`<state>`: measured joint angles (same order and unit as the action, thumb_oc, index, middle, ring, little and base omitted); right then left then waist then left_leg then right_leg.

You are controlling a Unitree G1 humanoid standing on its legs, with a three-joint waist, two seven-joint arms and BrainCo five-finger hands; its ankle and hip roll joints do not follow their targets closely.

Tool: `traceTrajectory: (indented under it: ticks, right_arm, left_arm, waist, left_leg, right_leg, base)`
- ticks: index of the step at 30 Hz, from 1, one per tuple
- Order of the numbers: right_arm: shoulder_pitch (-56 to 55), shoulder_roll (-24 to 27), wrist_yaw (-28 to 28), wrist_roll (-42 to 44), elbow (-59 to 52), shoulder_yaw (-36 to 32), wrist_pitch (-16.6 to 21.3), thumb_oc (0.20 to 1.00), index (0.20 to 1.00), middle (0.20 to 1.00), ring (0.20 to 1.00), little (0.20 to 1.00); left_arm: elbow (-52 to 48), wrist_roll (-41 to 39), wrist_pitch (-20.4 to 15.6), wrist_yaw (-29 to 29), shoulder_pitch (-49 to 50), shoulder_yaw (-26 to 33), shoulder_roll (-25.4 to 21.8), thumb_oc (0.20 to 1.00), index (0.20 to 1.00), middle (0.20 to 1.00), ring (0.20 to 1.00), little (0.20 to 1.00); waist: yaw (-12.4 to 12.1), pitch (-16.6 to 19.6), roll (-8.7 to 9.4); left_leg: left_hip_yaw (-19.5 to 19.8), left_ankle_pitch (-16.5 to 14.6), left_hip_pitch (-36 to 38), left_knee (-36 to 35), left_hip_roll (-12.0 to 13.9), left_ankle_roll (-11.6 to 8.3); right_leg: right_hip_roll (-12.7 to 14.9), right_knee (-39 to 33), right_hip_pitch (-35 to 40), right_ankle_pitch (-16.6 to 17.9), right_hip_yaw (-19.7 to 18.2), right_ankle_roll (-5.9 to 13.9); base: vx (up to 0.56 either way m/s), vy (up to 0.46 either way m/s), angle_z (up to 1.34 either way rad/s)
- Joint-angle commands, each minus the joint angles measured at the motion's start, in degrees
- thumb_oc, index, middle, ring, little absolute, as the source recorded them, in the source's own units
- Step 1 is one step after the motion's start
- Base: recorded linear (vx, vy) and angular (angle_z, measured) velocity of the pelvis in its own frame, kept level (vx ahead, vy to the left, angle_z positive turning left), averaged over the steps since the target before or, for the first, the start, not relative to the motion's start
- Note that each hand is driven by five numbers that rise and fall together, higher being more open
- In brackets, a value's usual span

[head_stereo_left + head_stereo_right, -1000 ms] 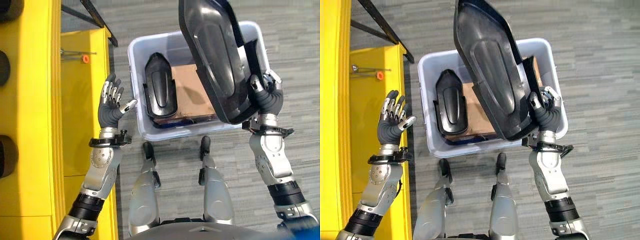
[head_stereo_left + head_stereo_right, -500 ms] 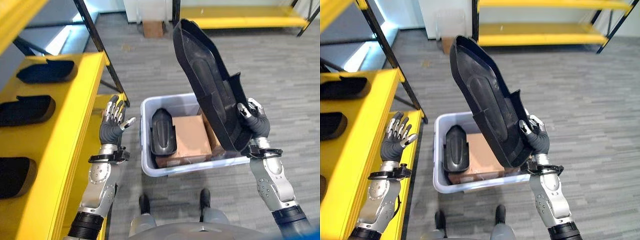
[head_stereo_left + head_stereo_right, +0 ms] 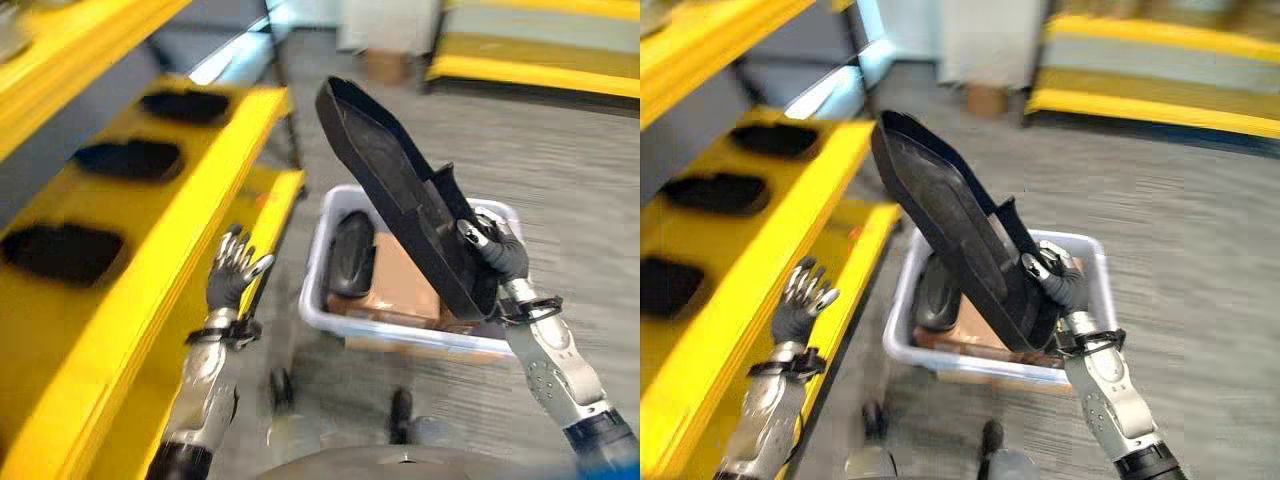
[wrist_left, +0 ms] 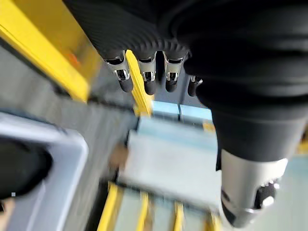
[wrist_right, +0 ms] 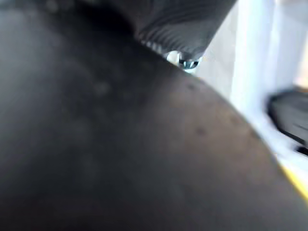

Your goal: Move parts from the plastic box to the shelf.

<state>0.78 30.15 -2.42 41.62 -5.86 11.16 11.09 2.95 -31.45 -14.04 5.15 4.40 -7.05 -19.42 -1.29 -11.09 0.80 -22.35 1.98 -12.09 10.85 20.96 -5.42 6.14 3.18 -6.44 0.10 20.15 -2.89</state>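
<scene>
The right hand holds a large, long black moulded plastic part by its lower end, its fingers curled round the edge. The part is tilted, with its narrow tip pointing up and towards the robot's left, above the translucent white plastic box that stands on the grey striped floor. In the right wrist view the dark surface of this part lies right against the camera.

Inside the box, a smaller black rounded plastic part lies at the left end, beside a brown cardboard block in the middle.

The left hand is raised with the palm turned towards the box, fingers straight and spread wide, holding nothing. It hovers just beside the front edge of the yellow metal shelf, between the shelf and the box.

On the shelf board lie 3 flat black oval parts in a row, well apart from each other. A lower yellow shelf board shows near the box's left wall. A second yellow shelf stands across the floor, well apart from the box.
</scene>
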Motion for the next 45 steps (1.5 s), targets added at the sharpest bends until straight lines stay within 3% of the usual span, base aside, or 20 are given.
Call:
traceTrajectory:
  ticks: [1,2,3,8,11,12,15,17,19,20,21,22,23,24,27,32,38,40,41,45]
  right_arm:
    - [-0.2,-2.6,1.2,2.8,-5.5,-4.9,5.3,0.200,0.200,0.200,0.200,0.200]
    - [-1.1,-3.3,1.3,3.4,-5.3,-5.1,5.1,0.200,0.200,0.200,0.200,0.200]
    - [-2.8,-4.4,1.5,3.9,-5.6,-6.1,4.8,0.200,0.200,0.200,0.200,0.200]
    - [-3.5,-5.3,1.5,3.5,-5.2,-6.5,4.1,0.200,0.200,0.200,0.200,0.200]
    - [-2.4,-6.8,1.0,1.9,-3.8,-5.0,3.3,0.200,0.200,0.200,0.200,0.200]
    - [-2.8,-7.9,1.4,2.0,-3.4,-4.4,2.7,0.200,0.200,0.200,0.200,0.200]
    - [-3.5,-8.9,1.4,2.5,-3.2,-3.9,2.3,0.200,0.200,0.200,0.200,0.200]
    - [-3.0,-9.6,1.5,2.8,-3.0,-3.2,2.2,0.200,0.200,0.200,0.200,0.200]
    - [-2.6,-9.7,2.2,3.6,-3.2,-2.4,2.4,0.200,0.200,0.200,0.200,0.200]
    - [-2.6,-9.4,2.4,3.9,-3.3,-2.1,2.4,0.200,0.200,0.200,0.200,0.200]
    - [-2.7,-9.3,2.7,4.2,-3.3,-1.9,2.4,0.200,0.200,0.200,0.200,0.200]
    - [-3.5,-8.8,3.4,4.7,-3.4,-1.9,2.6,0.200,0.200,0.200,0.200,0.200]
    - [-3.5,-8.8,3.4,4.7,-3.4,-1.9,2.6,0.200,0.200,0.200,0.200,0.200]
    - [-4.0,-8.4,3.8,4.7,-4.0,-1.5,2.7,0.200,0.200,0.200,0.200,0.200]
    - [-5.4,-7.9,4.1,4.7,-4.8,-1.9,2.8,0.200,0.200,0.200,0.200,0.200]
    - [-5.9,-7.3,5.1,4.9,-4.0,-2.3,2.5,0.200,0.200,0.200,0.200,0.200]
    - [-4.0,-4.7,4.3,5.3,-3.4,-3.6,3.2,0.200,0.200,0.200,0.200,0.200]
    - [-3.6,-4.7,3.8,5.4,-3.5,-3.7,3.5,0.200,0.200,0.200,0.200,0.200]
    - [-4.4,-4.7,3.0,5.7,-3.3,-4.1,3.8,0.200,0.200,0.200,0.200,0.200]
    - [-7.1,-4.5,1.7,5.7,-2.7,-6.2,4.2,0.200,0.200,0.200,0.200,0.200]
  left_arm:
    - [-5.3,-0.2,-2.9,-1.9,-2.1,3.2,-1.4,1.000,1.000,1.000,1.000,1.000]
    - [-5.5,-0.3,-2.8,-2.0,-2.1,3.1,-1.3,1.000,1.000,1.000,1.000,1.000]
    - [-6.1,-0.9,-2.7,-2.5,-1.4,3.1,-0.3,1.000,1.000,1.000,1.000,1.000]
    - [-6.9,-0.3,-2.8,-2.9,-1.2,3.3,-1.3,1.000,1.000,1.000,1.000,1.000]
    - [-7.7,1.2,-3.2,-2.1,-0.4,5.0,-2.6,1.000,1.000,1.000,1.000,1.000]
    - [-8.2,2.3,-3.4,-2.3,0.2,5.6,-3.0,1.000,1.000,1.000,1.000,1.000]
    - [-7.9,3.7,-3.1,-1.9,0.0,5.5,-3.4,1.000,1.000,1.000,1.000,1.000]
    - [-7.5,4.2,-3.4,-1.6,-1.1,4.8,-3.9,1.000,1.000,1.000,1.000,1.000]
    - [-7.0,4.4,-3.7,-1.3,-2.1,4.1,-3.9,1.000,1.000,1.000,1.000,1.000]
    - [-6.9,4.5,-3.8,-1.3,-2.3,3.9,-3.9,1.000,1.000,1.000,1.000,1.000]
    - [-6.5,4.9,-3.6,-1.3,-2.6,3.4,-3.7,1.000,1.000,1.000,1.000,1.000]
    - [-5.9,5.3,-3.3,-1.1,-3.3,2.7,-3.1,1.000,1.000,1.000,1.000,1.000]
    - [-5.9,5.3,-3.3,-1.1,-3.3,2.7,-3.1,1.000,1.000,1.000,1.000,1.000]
    - [-6.0,5.4,-3.4,-0.9,-3.5,2.4,-2.3,1.000,1.000,1.000,1.000,1.000]
    - [-6.7,5.9,-3.6,-1.0,-2.9,2.7,-1.2,1.000,1.000,1.000,1.000,1.000]
    - [-7.5,4.4,-3.5,-2.7,0.8,4.2,-0.2,1.000,1.000,1.000,1.000,1.000]
    - [-7.8,1.5,-3.5,-3.6,0.1,3.6,-0.3,1.000,1.000,1.000,1.000,1.000]
    - [-8.2,1.0,-3.4,-3.6,0.3,3.7,-0.3,1.000,1.000,1.000,1.000,1.000]
    - [-8.3,0.1,-3.3,-3.4,0.3,3.6,-0.4,1.000,1.000,1.000,1.000,1.000]
    - [-7.4,-0.8,-3.3,-2.2,-2.4,2.4,-0.4,1.000,1.000,1.000,1.000,1.000]
  waist:
    - [3.3,1.4,0.38]
    - [3.7,1.6,0.50]
    - [4.4,3.2,-0.64]
    - [3.4,4.0,-0.14]
    - [1.2,4.3,1.51]
    - [0.1,4.3,2.17]
    - [0.2,5.1,2.39]
    - [1.6,4.8,2.20]
    - [3.6,4.3,1.22]
    - [4.2,4.0,1.04]
    - [4.9,3.8,1.10]
    - [6.2,3.7,1.73]
    - [6.2,3.7,1.72]
    - [7.0,3.8,2.55]
    - [6.7,3.9,3.40]
    - [5.5,5.9,3.08]
    - [5.0,1.7,4.01]
    - [5.7,1.7,4.73]
    - [6.8,2.7,4.52]
    - [8.9,3.3,1.03]
  left_leg:
    - [6.1,2.5,6.0,7.4,1.7,-4.23]
    - [7.4,0.2,7.1,8.9,0.7,-3.78]
    - [6.5,-4.7,12.2,-3.3,-4.3,-2.28]
    - [7.5,-4.3,12.4,-6.6,-8.0,-1.12]
    - [10.5,-5.6,11.7,-9.0,-14.3,1.54]
    - [12.3,-6.9,10.8,-8.9,-18.2,3.72]
    - [13.4,-6.8,11.5,-10.7,-19.9,4.55]
    - [15.2,-4.4,11.6,-13.1,-21.0,5.66]
    - [16.7,-3.0,12.4,-14.8,-20.8,6.10]
    - [16.9,-2.8,12.9,-15.1,-20.8,6.23]
    - [17.3,-2.7,13.2,-15.2,-21.0,6.40]
    - [18.6,-2.3,13.4,-15.1,-21.9,6.79]
    - [18.6,-2.3,13.4,-15.1,-21.9,6.79]
    - [20.4,-2.2,12.9,-14.5,-23.7,6.96]
    - [22.5,-2.0,12.7,-14.4,-25.5,6.94]
    - [21.3,-3.0,12.9,-13.8,-24.7,6.64]
    - [20.0,-8.1,4.5,4.2,-23.7,4.06]
    - [16.5,-9.3,5.1,7.1,-17.4,4.86]
    - [13.8,-4.9,7.1,3.1,-8.6,4.55]
    - [9.9,10.4,8.8,-9.7,3.5,-1.59]
  right_leg:
    - [4.1,2.4,4.6,-3.5,5.6,5.51]
    - [4.9,2.8,5.0,-3.3,6.5,5.71]
    - [8.8,4.5,4.6,0.0,8.0,8.82]
    - [13.2,4.6,5.2,2.9,9.9,11.08]
    - [19.1,3.5,6.8,8.7,12.9,14.32]
    - [22.1,3.2,7.9,11.8,13.5,15.73]
    - [22.8,4.2,7.9,12.8,11.8,16.03]
    - [20.3,5.6,4.5,12.9,3.6,13.61]
    - [11.5,8.4,0.0,7.2,-8.6,10.64]
    - [7.6,9.1,-1.4,4.0,-11.4,9.69]
    - [4.2,10.5,-2.4,1.9,-13.4,8.82]
    - [-2.6,11.7,-3.4,-0.9,-16.1,7.03]
    - [-2.6,11.7,-3.4,-0.9,-16.1,7.02]
    - [-8.3,10.8,-4.3,-1.9,-18.9,5.81]
    - [-8.2,6.1,-1.5,-1.6,-17.9,5.18]
    - [-7.8,-1.7,3.1,0.1,-18.1,5.42]
    - [-4.9,-1.1,2.6,0.7,-15.7,4.37]
    - [-3.2,-0.1,2.0,0.4,-15.0,4.44]
    - [-1.3,1.1,1.2,-0.7,-13.4,4.84]
    - [2.0,6.9,-1.3,-3.9,-9.2,6.15]
  base:
    - [-0.13,0.010,1.46]
    - [0.02,0.417,1.65]
    - [0.10,0.480,1.42]
    - [0.03,0.286,0.77]
    - [0.04,0.386,0.66]
    - [0.05,0.363,0.77]
    - [0.09,0.243,0.57]
    - [-0.01,0.182,0.53]
    - [-0.01,0.188,0.54]
    - [0.05,0.170,0.25]
    - [0.09,0.134,0.31]
    - [0.07,0.082,0.37]
    - [0.05,0.054,0.46]
    - [0.02,0.021,0.46]
    - [0.01,-0.040,0.42]
    - [0.07,-0.098,0.21]
    - [-0.09,-0.035,0.35]
    - [-0.07,0.066,0.38]
    - [-0.01,0.161,0.51]
    - [0.02,0.248,0.82]
